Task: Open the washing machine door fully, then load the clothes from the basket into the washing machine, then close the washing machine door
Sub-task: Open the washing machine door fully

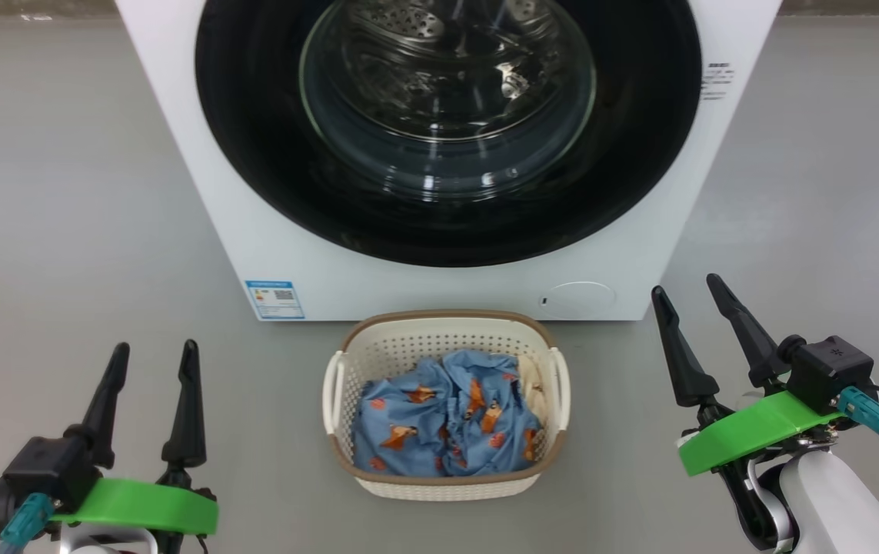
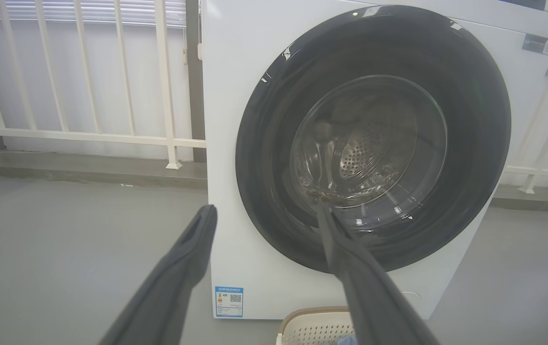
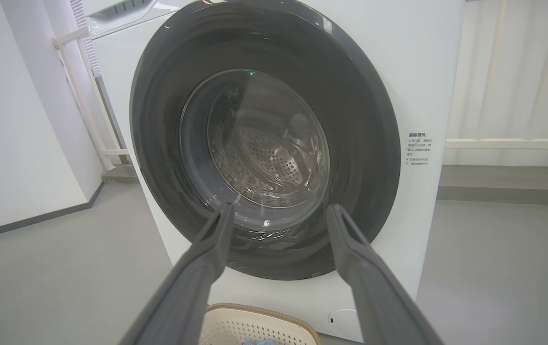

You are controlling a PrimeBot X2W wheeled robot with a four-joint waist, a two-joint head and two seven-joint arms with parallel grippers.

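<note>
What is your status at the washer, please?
Left hand and right hand open, empty. Washing machine door shut. Clothes in basket, sitting just before the door.

The upper edge of the head view cuts off the top of the washing machine (image 1: 408, 288) and the top of its round door (image 1: 254, 154). The drum (image 1: 439, 69) behind the glass is hard to see well, because shiny spots lie over it. The words on the blue sticker (image 1: 275, 299) and on the little label (image 1: 716, 81) at the far right are too small to read. In the basket (image 1: 447, 315), the blue clothes (image 1: 439, 419) cover most of a cream piece (image 1: 533, 386) on the right and hide whatever lies under them. In both wrist views the bottom edge cuts off most of the basket.
</note>
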